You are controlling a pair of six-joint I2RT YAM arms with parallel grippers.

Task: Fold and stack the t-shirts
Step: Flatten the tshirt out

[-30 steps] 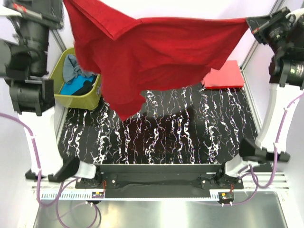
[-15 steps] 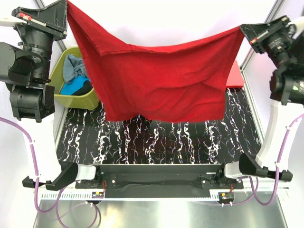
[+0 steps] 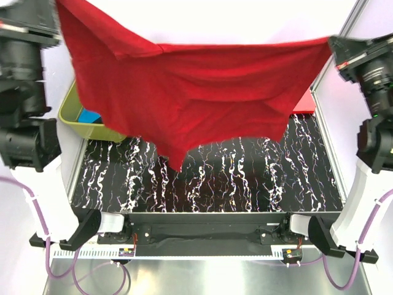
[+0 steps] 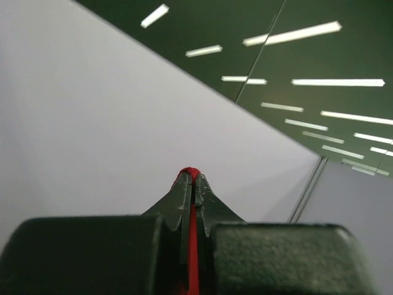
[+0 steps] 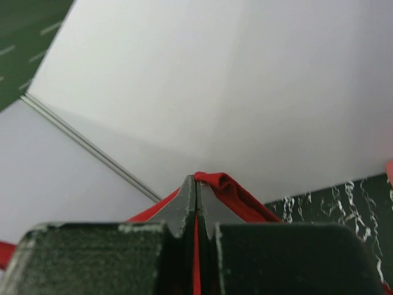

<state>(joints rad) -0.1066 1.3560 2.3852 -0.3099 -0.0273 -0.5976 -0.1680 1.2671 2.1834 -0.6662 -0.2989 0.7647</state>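
Observation:
A large dark red t-shirt [image 3: 196,92] hangs spread in the air above the black marbled table [image 3: 245,178]. My left gripper [image 3: 57,7] pinches its upper left corner at the top left of the overhead view, and my right gripper [image 3: 331,48] pinches the upper right corner. In the left wrist view the left gripper [image 4: 192,178] is shut with red cloth [image 4: 193,246] between its fingers. The right gripper [image 5: 196,182] is likewise shut on a bunched red edge [image 5: 236,196]. A sliver of a coral-pink t-shirt [image 3: 306,101] lies at the back right, mostly hidden behind the hanging shirt.
An olive-green basket [image 3: 72,118] stands at the back left of the table, partly covered by the hanging shirt, with turquoise cloth [image 3: 89,115] showing inside. Metal frame posts [image 3: 322,132] run along the table's right side.
Both arms have shifted, the left gripper going up and to the left. The red shirt has swung and now hangs to a lower point near the middle, hiding more of the basket.

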